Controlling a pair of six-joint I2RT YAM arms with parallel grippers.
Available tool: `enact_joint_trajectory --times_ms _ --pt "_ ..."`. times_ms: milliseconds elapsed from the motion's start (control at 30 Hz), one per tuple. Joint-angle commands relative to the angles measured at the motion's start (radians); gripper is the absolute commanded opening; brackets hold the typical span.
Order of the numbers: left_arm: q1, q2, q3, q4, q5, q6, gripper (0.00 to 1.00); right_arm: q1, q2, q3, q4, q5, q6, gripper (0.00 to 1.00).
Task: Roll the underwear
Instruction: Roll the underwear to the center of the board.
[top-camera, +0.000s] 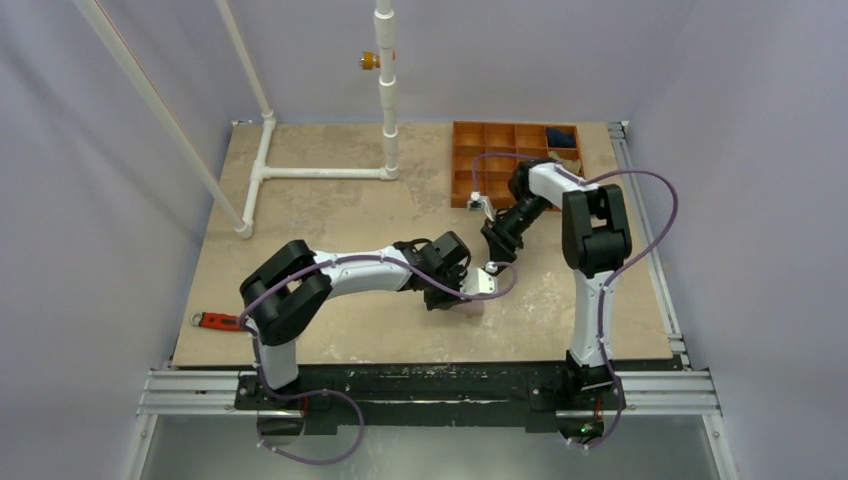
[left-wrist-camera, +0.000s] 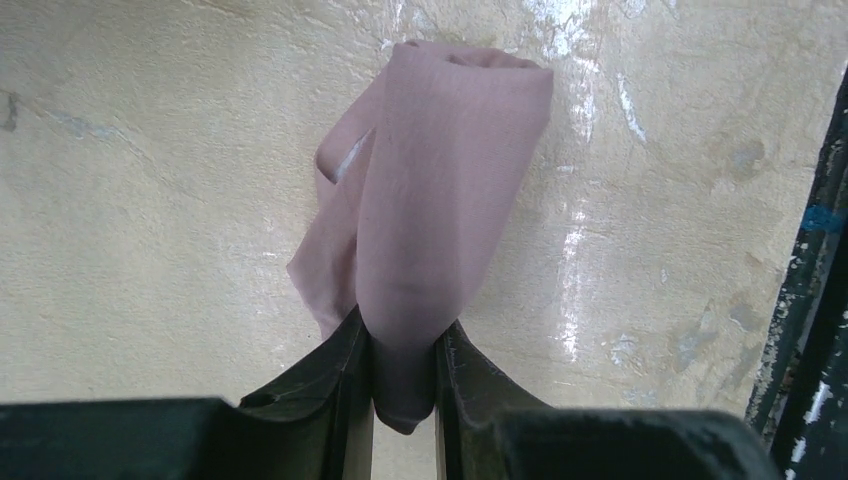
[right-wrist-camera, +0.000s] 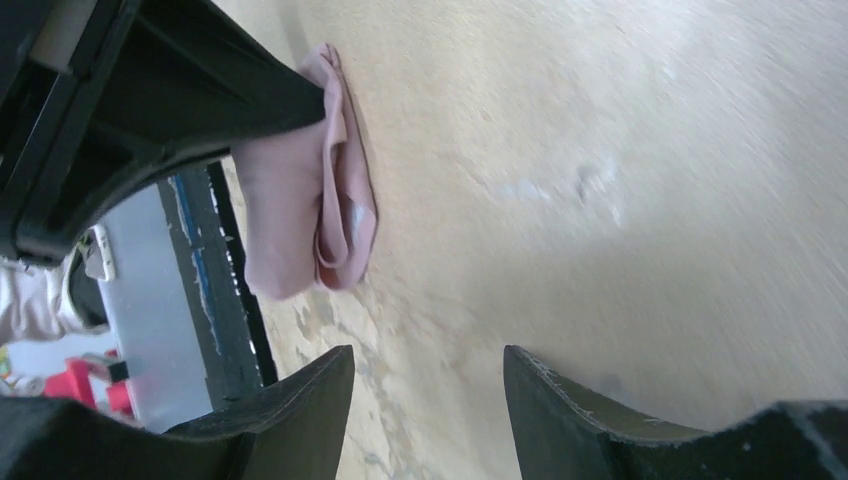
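The underwear (left-wrist-camera: 450, 180) is a pale dusty-pink roll. My left gripper (left-wrist-camera: 403, 372) is shut on its near end and the rest of the roll reaches out over the tan table. From above, only a small pink patch (top-camera: 472, 305) shows under the left gripper (top-camera: 455, 290). My right gripper (right-wrist-camera: 428, 355) is open and empty, above bare table, apart from the underwear (right-wrist-camera: 300, 220). In the top view the right gripper (top-camera: 495, 250) hangs just behind and to the right of the left one.
An orange compartment tray (top-camera: 480, 160) stands at the back right, with a dark blue cloth bundle (top-camera: 562, 135) and an olive-tan bundle (top-camera: 568, 157) in it. A white pipe frame (top-camera: 320, 172) stands at the back left. A red tool (top-camera: 215, 321) lies at the front left edge.
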Motion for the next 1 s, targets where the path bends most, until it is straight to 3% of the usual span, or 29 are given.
enact_joint_trajectory --times_ms 0,167,500,767,967 --pt "0.050 0.094 0.017 -0.134 0.115 -0.028 0.00 -0.097 -0.156 -0.063 0.079 -0.027 -0.019 0.56" --pt "0.124 0.195 0.150 -0.263 0.219 -0.047 0.00 -0.185 -0.348 -0.191 0.223 -0.066 0.051 0.57" --pt "0.228 0.448 0.448 -0.530 0.371 -0.050 0.00 -0.182 -0.695 -0.469 0.505 0.004 0.180 0.58" --pt "0.267 0.599 0.640 -0.678 0.439 -0.044 0.00 0.034 -0.953 -0.700 0.719 0.237 0.272 0.59" --pt "0.290 0.691 0.748 -0.781 0.498 -0.040 0.00 0.207 -1.031 -0.765 0.818 0.400 0.308 0.61"
